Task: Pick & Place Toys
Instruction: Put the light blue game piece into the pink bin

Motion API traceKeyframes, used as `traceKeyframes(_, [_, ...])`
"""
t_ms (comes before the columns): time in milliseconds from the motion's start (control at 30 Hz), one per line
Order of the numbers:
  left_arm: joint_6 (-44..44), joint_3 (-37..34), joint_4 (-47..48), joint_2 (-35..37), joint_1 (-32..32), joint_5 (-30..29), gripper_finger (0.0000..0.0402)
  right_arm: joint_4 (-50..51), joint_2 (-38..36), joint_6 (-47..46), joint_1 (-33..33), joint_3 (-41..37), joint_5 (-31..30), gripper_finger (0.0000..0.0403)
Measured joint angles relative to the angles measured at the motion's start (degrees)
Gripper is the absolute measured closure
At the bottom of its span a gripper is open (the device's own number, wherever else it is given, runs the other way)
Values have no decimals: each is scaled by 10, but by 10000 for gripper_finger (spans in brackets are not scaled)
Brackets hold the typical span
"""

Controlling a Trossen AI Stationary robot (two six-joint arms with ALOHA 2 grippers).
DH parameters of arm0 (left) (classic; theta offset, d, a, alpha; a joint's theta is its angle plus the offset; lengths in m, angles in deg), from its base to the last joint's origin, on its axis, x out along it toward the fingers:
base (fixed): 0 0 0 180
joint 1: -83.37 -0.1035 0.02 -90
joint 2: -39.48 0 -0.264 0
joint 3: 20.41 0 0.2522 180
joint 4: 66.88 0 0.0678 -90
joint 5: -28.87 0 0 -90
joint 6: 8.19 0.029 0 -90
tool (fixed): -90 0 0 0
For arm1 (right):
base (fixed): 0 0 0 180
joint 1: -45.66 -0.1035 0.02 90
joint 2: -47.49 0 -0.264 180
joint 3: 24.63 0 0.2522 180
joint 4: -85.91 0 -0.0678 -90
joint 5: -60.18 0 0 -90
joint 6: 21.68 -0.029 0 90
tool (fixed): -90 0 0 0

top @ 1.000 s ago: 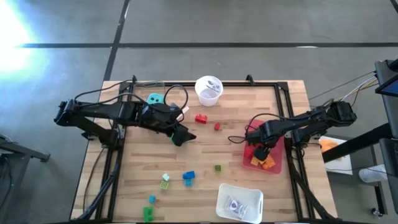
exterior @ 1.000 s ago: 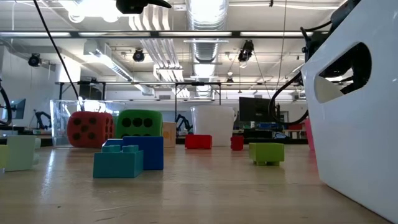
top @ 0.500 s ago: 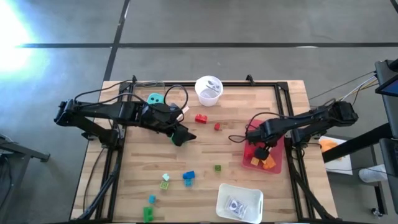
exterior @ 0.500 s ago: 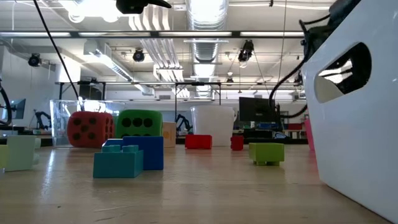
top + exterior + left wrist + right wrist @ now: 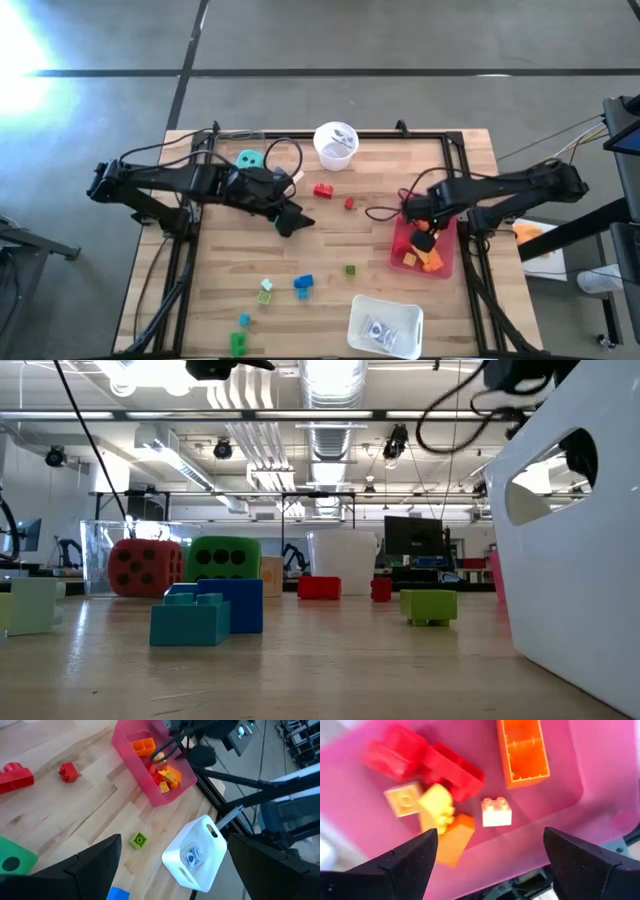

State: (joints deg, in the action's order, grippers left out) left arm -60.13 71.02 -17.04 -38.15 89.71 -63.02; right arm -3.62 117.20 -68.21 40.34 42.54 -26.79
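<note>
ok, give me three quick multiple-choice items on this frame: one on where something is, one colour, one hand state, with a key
1. Where is the right hand?
A. over the white cup
B. over the pink bin
C. by the white tray

2. What colour is the long brick lying hollow side up in the pink bin?
A. orange
B. blue
C. green

3. How do the right hand's fingers stand?
A. shut on a brick
B. shut, empty
C. open, empty

Key: 1 B, the high view puts it above the bin at the table's right edge. 2 A, the right wrist view shows it orange. 3 C, both fingers stand wide apart with nothing between them.
</note>
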Motion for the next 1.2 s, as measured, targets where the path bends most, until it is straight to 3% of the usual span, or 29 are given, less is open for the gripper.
traceKeyframes(167, [-11,0,17,0,12,0,32,2,2,-5,-1,81,0,49])
traceKeyframes(333, [-41,0,33,0,41,-19,32,-58,19,5,-4,135,-13,49])
traceKeyframes(533, [-94,0,77,1,99,-62,32,-160,62,87,-27,151,-12,49])
traceKeyframes(900, [-273,-3,252,-40,236,-89,32,-165,121,129,-39,176,-17,49])
traceKeyframes(1067, [-300,-55,231,-70,283,-81,32,-168,114,132,-39,174,-17,49])
traceKeyframes(1200, [-331,-124,130,-70,295,-62,32,-170,107,132,-39,174,-17,49])
